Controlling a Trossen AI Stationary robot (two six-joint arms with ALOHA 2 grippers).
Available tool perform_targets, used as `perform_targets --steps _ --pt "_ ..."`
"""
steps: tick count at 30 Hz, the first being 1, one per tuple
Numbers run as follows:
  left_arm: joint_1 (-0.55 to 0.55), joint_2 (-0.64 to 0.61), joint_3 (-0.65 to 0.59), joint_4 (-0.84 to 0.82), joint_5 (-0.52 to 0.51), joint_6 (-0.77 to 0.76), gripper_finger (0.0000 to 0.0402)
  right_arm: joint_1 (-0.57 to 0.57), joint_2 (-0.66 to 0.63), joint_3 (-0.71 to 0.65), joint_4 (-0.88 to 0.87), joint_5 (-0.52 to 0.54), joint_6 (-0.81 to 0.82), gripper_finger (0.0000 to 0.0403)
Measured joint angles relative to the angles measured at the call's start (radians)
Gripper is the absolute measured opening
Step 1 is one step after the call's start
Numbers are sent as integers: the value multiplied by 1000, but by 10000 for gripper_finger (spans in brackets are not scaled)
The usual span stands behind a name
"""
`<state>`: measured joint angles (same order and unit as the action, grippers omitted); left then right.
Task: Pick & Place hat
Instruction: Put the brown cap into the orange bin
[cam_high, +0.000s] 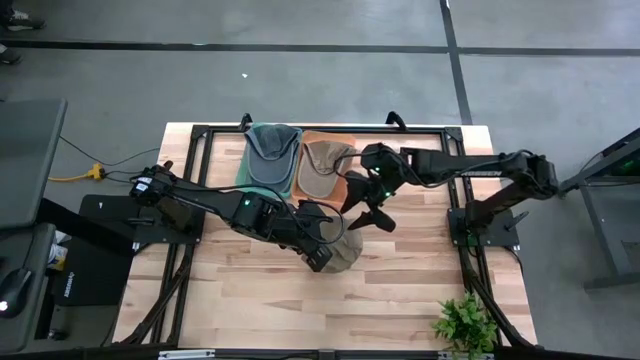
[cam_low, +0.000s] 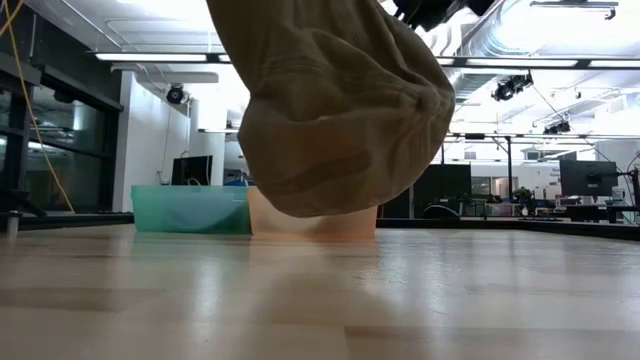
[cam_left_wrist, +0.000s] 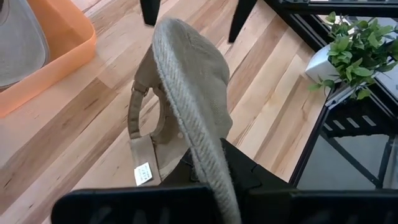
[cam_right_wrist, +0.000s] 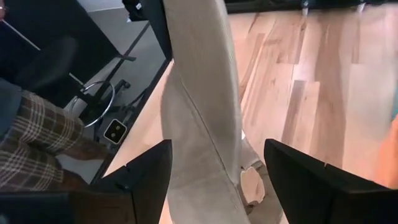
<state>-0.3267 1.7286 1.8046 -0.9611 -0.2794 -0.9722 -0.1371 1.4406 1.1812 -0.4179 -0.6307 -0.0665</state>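
Note:
A tan cap hangs in my left gripper over the middle of the table, and the low view shows the cap lifted clear of the wood. The left wrist view shows its brim edge, back strap and label. My right gripper is open just beyond the cap, toward the far side. In the right wrist view its two fingers stand on either side of the cap. A teal bin holds a grey-green cap and an orange bin holds a tan one. My left gripper is shut on the tan cap's brim, pinching it edge-on between the two fingers. The crown and back strap hang beyond the fingers, and the whole cap is clear of the table.
The two bins stand side by side at the far edge, teal left of orange. A potted plant sits at the near right corner. A person in plaid trousers stands beside the table. Bare wood lies toward the near edge.

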Motion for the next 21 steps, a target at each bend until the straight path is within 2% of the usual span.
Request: perform_targets --steps 7,13,21 --pt "0 0 0 -7 -1 6 0 7 49 0 59 -90 23 249" --pt "0 0 0 -7 -3 8 0 37 67 0 67 -112 17 246" --pt "15 0 0 7 -2 8 0 52 85 0 91 -111 14 208"
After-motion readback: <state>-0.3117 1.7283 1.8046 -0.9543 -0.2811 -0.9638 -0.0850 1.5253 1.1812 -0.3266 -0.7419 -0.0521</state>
